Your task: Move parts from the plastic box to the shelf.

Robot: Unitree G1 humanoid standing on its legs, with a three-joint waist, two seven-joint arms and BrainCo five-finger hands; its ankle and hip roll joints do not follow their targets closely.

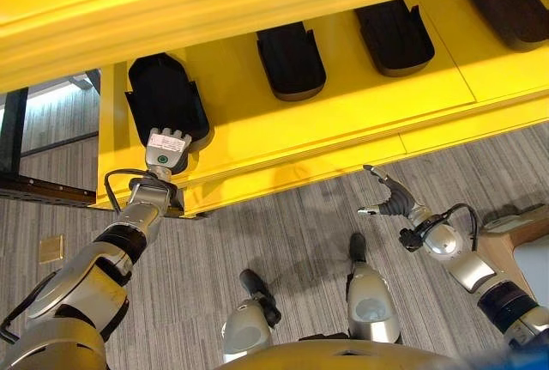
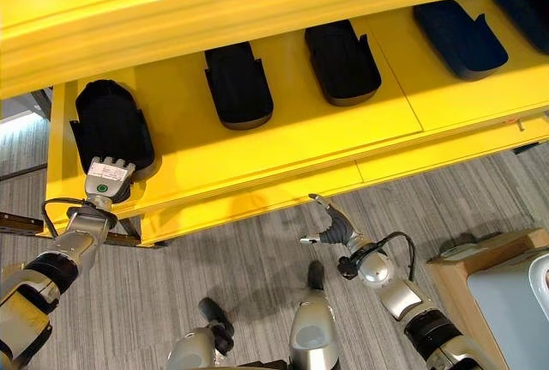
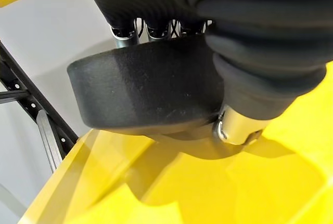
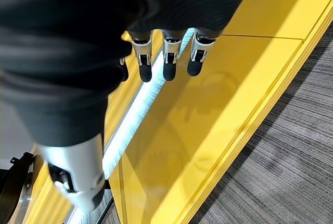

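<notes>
At the left of the left eye view, the left hand (image 1: 166, 150) lay on the near end of a black moulded part (image 1: 165, 95) resting on the yellow shelf (image 1: 360, 112). The part's long axis ran away from the fingers, into the shelf. The left wrist view showed fingers above the part and the thumb under it, seemingly clasping it. Five dark parts sat in a row along the shelf. The right hand (image 1: 390, 198) hovered over the carpet, fingers relaxed and empty, well apart from them.
</notes>
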